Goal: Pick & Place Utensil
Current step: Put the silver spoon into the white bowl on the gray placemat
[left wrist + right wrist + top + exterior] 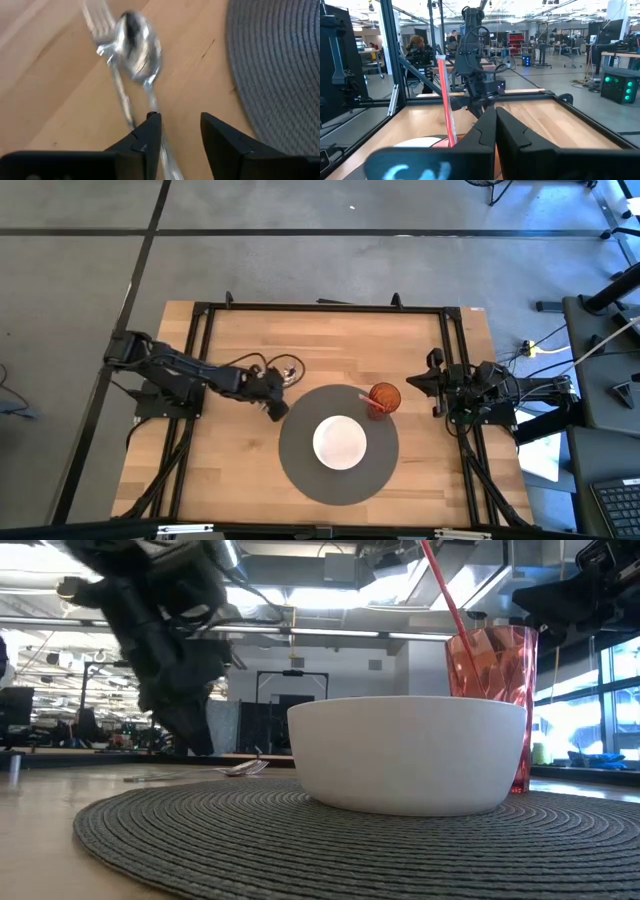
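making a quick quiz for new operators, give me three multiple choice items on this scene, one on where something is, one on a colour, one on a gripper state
1. Where does the white bowl sit?
A. on the round grey placemat
B. on the bare wood beside the left arm
C. inside the tumbler

2. What colour is the tumbler holding the straw?
A. blue
B. red
C. green

3. How do the left gripper fingers stand?
A. clamped on the bowl's rim
B. pressed shut on nothing
C. apart, over the spoon and fork on the wood

Answers:
1 A: the high view shows the bowl in the placemat's middle.
2 B: it reads red in the low view.
3 C: the left wrist view shows a gap between the fingers, with the spoon's handle running under one of them.
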Robot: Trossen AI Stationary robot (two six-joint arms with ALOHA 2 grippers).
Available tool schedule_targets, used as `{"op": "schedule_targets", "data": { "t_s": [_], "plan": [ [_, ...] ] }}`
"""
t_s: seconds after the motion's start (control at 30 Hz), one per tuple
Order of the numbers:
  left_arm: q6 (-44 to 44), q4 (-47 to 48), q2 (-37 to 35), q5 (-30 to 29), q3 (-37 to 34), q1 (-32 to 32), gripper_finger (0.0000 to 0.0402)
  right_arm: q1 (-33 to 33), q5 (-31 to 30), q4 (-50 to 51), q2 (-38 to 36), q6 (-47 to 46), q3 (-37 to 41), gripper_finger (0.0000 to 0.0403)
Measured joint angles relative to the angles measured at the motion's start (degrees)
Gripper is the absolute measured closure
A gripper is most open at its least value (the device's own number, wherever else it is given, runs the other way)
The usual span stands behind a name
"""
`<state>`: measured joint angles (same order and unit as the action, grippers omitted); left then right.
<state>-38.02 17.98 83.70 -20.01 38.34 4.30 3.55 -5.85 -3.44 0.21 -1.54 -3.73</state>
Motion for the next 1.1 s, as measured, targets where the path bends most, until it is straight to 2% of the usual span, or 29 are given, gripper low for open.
{"op": "schedule_targets", "data": {
  "t_s": [0.2, 0.3, 0.43, 0.77, 1.1],
  "plan": [
    [6.9, 6.3, 6.6, -1.4, 8.8, -1.3, 0.0259, 0.0, 0.0, 0.7, 0.0, 0.1, 0.0, 0.0399],
    [7.2, 6.6, 8.7, 1.3, 11.1, -2.3, 0.0264, 0.0, 0.0, 1.5, 0.0, 0.4, 0.0, 0.0399],
    [7.2, 9.3, 10.1, 4.6, 11.5, -3.9, 0.0274, 0.0, 0.0, 2.1, 0.0, 0.5, 0.0, 0.0392],
    [5.8, 12.3, 10.3, 6.3, 11.5, -7.3, 0.0291, 0.0, 0.0, 2.7, 0.0, 0.5, 0.0, 0.038],
    [5.8, 13.1, 11.1, 7.7, 11.6, -7.6, 0.0295, 0.0, 0.0, 2.8, 0.0, 0.5, 0.0, 0.038]
  ]
}}
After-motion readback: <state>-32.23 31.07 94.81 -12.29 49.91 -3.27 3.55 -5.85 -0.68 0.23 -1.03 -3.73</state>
